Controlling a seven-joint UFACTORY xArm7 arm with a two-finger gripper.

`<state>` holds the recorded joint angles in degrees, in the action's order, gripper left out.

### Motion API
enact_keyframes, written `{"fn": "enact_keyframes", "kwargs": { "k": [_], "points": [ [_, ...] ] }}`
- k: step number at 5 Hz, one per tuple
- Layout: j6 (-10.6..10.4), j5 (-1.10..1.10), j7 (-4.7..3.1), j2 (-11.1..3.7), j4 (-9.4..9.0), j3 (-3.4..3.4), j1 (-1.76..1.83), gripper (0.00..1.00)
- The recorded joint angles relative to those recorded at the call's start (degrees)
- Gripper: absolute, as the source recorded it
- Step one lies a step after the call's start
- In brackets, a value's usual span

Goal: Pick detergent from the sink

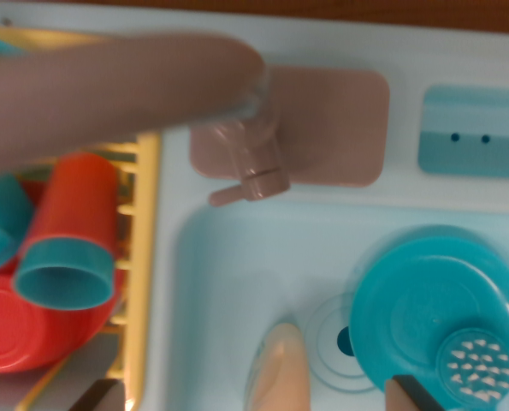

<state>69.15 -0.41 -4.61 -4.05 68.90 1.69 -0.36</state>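
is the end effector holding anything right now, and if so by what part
Nothing is held. The end effector is open above the sink, its fingertips showing at the bottom edge, with the pale detergent bottle between them but not gripped.

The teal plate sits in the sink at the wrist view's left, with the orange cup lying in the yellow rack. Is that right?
Not quite. In the wrist view the teal plate lies in the sink at the view's right, not its left. The rest holds: the orange cup lies on its side in the yellow rack, at the view's left.
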Motion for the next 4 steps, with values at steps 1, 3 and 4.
{"fn": "enact_keyframes", "kwargs": {
  "k": [1, 3, 4],
  "points": [
    [-2.72, 0.17, -0.5, -0.25, -2.54, 0.27, -0.22, 0.0],
    [-5.4, 0.34, -0.99, -0.49, -5.04, 0.53, -0.44, 0.0],
    [-5.4, 0.34, -0.99, -0.49, -5.04, 0.53, -0.44, 0.0]
  ]
}}
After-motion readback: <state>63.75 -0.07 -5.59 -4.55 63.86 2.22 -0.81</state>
